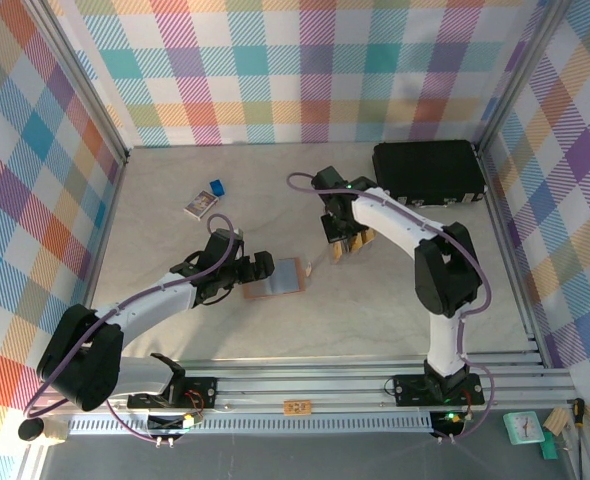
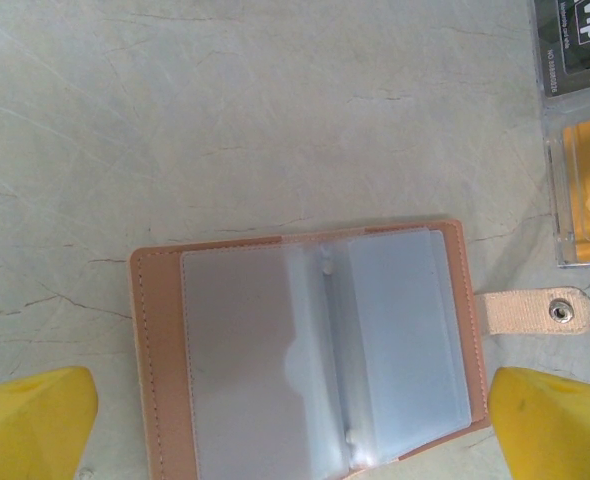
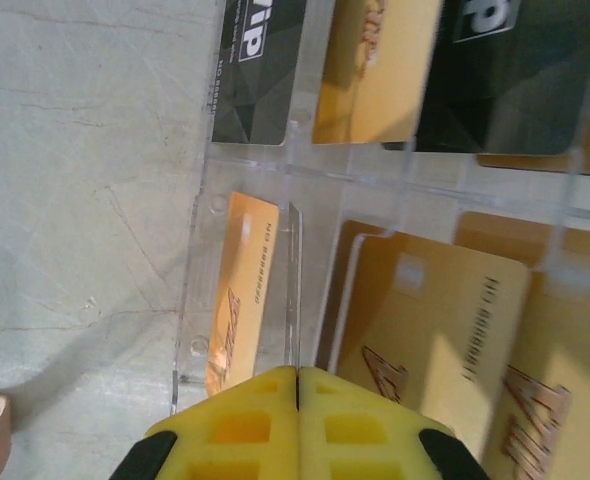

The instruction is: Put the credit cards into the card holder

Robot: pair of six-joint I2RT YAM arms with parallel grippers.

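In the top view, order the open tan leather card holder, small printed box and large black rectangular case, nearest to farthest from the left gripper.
1. Card holder, at the fingertips of the left gripper.
2. Printed box, back left.
3. Black case, far right corner.

Lab robot cell: plaid walls (image 1: 305,70), aluminium rails (image 1: 305,380).

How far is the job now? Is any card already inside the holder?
Done: the card holder lies open; its clear sleeves look empty, so no card is in. In hand: the right gripper is shut low over the clear tray of credit cards; a pinched card cannot be confirmed. The left gripper stands open astride the holder. Left: every card.
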